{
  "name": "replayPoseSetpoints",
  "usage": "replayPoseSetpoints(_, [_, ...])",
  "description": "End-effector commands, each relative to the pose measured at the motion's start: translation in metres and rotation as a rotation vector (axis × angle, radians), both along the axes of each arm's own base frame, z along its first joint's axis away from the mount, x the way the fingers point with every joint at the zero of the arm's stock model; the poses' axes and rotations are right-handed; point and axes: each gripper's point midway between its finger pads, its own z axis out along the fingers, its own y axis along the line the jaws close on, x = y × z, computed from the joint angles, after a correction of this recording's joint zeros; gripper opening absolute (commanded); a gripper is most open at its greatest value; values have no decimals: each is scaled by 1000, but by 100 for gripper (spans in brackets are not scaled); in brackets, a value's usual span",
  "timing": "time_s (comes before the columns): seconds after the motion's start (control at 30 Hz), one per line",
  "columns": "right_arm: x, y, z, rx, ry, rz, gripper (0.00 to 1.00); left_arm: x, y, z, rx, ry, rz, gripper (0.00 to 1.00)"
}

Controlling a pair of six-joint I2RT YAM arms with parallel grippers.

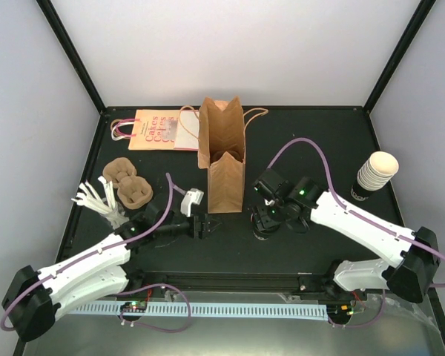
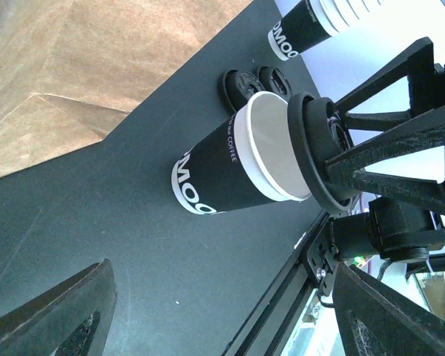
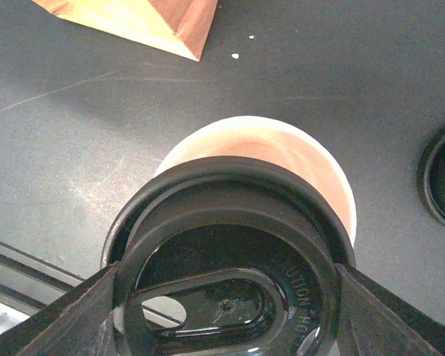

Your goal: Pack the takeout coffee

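Note:
The takeout coffee cup (image 2: 226, 170) stands on the black table; it is black with white lettering, a white rim and a cream inside (image 3: 282, 144). Its mouth is uncovered. My right gripper (image 3: 226, 297) is shut on a round black lid (image 3: 230, 252), held just above the cup's rim and offset to one side, partly over the mouth. In the top view that gripper (image 1: 268, 216) hangs right of the upright brown paper bag (image 1: 224, 159) and hides the cup. My left gripper (image 2: 222, 297) is open and empty, left of the cup and pointing at it (image 1: 200, 222).
Two spare black lids (image 2: 256, 81) lie to the right of the cup. A stack of lidless cups (image 1: 374, 174) stands at the right. A pink printed bag (image 1: 154, 130) lies flat at the back left, with brown pulp trays (image 1: 130, 184) and white stirrers (image 1: 96, 199) nearby.

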Motion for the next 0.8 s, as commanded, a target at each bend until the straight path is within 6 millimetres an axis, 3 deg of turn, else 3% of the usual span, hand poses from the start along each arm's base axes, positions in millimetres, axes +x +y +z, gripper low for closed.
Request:
replayPoseSetpoints(0.0, [10, 0, 3, -25, -50, -24, 72, 2, -9, 12, -41, -24, -13, 82])
replayPoseSetpoints(0.77, [22, 8, -8, -72, -55, -10, 71, 2, -11, 10, -37, -24, -15, 81])
